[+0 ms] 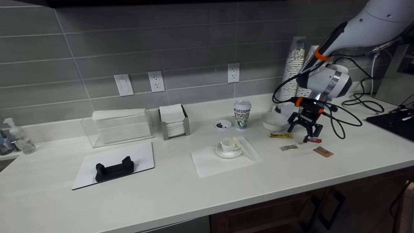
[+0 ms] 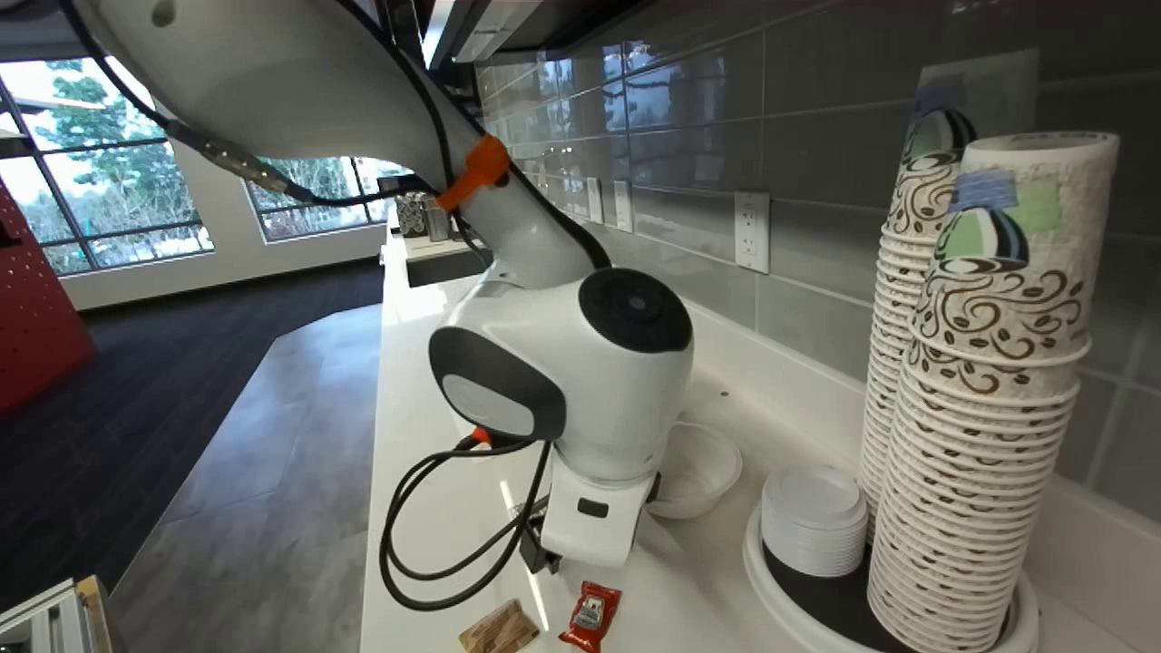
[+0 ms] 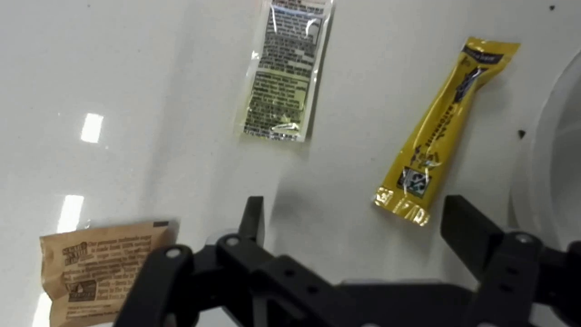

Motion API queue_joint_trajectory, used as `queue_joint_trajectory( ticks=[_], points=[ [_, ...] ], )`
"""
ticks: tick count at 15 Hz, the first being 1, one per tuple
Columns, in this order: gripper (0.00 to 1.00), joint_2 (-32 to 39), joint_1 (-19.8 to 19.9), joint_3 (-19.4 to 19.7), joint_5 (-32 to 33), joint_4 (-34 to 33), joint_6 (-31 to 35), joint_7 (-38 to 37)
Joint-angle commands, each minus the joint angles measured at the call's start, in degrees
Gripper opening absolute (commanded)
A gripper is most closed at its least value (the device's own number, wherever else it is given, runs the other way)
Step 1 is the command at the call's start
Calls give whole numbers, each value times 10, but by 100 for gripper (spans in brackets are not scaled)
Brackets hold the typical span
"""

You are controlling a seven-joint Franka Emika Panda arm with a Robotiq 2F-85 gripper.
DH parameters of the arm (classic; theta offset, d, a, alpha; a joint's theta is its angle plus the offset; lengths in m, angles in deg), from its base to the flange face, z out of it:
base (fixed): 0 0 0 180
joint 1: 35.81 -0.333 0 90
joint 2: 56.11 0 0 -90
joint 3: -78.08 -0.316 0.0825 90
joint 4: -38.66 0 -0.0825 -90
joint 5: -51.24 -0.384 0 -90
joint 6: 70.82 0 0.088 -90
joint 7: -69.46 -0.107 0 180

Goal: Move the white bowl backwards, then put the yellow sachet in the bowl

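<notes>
Two black fingers (image 3: 252,219) of my pincer (image 3: 356,218) are spread well apart over the tabletop (image 1: 174,200), tips pointing down. In the wrist view I see the yellow sachet (image 3: 433,131) lying slantwise, with one end showing just beside a fingertip. It rests on the tabletop outside the white bowl (image 3: 560,163), near its rim but apart from it. That bowl stands upright near the tiled wall (image 1: 197,42), and I see it in both exterior views. Near the sachet is a clear packet (image 3: 283,77) covered in small print, yellow-green toward one end. Farther from the bowl I find a brown packet (image 3: 100,268), partly hidden behind my other finger. In an exterior view a red packet (image 1: 315,140) shows near my fingertips; I cannot tell whether they touch. Farther along, a lidded paper cup (image 1: 242,115) stands just beside a small dish (image 1: 227,124) with dark bits (image 1: 220,125) in it, and a white cup (image 1: 227,145) sits on its saucer (image 1: 226,155) over a white sheet (image 1: 207,165).
</notes>
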Motion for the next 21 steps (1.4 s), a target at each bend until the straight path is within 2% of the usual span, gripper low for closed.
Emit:
queue_joint_trajectory(
  ticks=[1, 2, 3, 4, 5, 6, 15, 21],
  points=[
    [97, 34, 20, -7, -47, -41, -49, 20],
    [91, 41, 22, -6, -55, -47, -55, 22],
    [93, 45, 24, -5, -66, -52, -60, 25],
    [85, 49, 26, -5, -76, -56, -63, 29],
    [72, 52, 26, -3, -82, -60, -65, 30],
    [63, 54, 27, -2, -89, -63, -70, 32],
    [1, 52, 25, 5, -95, -69, -81, 37],
    [0, 48, 23, 7, -93, -66, -81, 41]
  ],
)
